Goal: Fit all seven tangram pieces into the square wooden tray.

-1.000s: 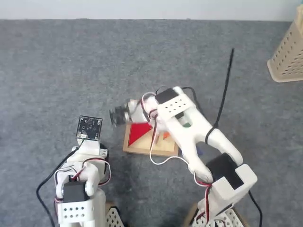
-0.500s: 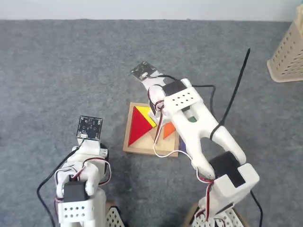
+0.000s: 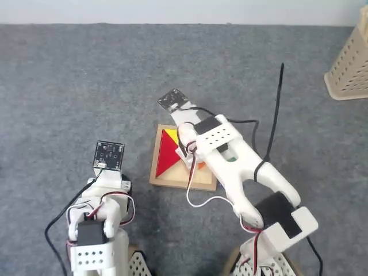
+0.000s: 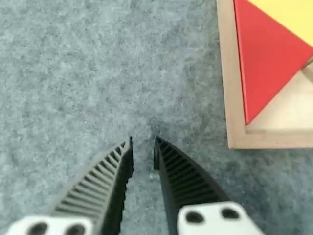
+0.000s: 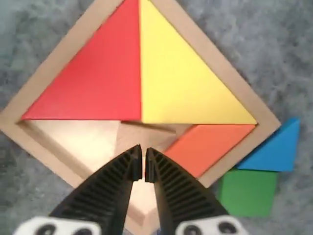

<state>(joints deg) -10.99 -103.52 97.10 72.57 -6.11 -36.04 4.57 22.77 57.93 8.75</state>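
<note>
From above, the right arm (image 3: 230, 160) covers the tray's (image 3: 154, 165) 3 o'clock half, leaving slivers of the yellow piece (image 3: 171, 136) and orange piece (image 3: 201, 166). In the left wrist view the red piece (image 4: 266, 54) is cut off by the edge.

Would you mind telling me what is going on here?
The right gripper hangs shut and empty over the square wooden tray, which holds a red triangle, a yellow triangle and an orange piece. A blue triangle and a green square lie on the grey carpet beside it. The left gripper hovers over carpet near the tray's corner.
</note>
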